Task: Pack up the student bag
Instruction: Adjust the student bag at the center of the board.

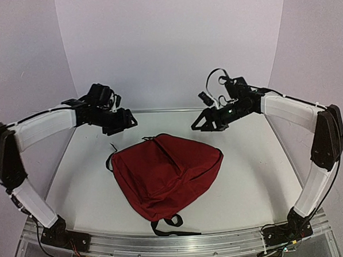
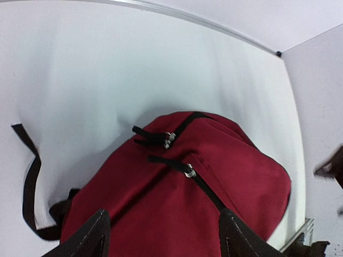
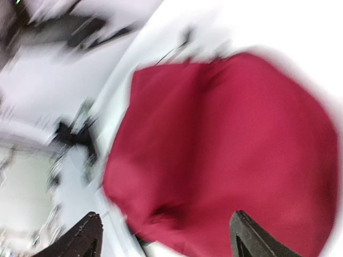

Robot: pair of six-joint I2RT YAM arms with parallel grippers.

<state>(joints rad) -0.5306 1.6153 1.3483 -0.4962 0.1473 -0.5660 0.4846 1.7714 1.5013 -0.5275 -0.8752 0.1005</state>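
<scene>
Red student bag (image 1: 168, 169) flat — left gripper (image 1: 127, 123), right gripper (image 1: 200, 123) hover above, jaws apart.

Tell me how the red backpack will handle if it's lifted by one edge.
Probably floppy: the student bag lies slumped and fairly flat, its fabric creased, so it would likely sag and fold. Likely light for its size, since it looks barely filled. The loose black straps trailing on the table may dangle or snag.

L arm (image 1: 45, 126) & R arm (image 1: 289, 111) both held high, wrists angled inward, jaws spread wide.
</scene>
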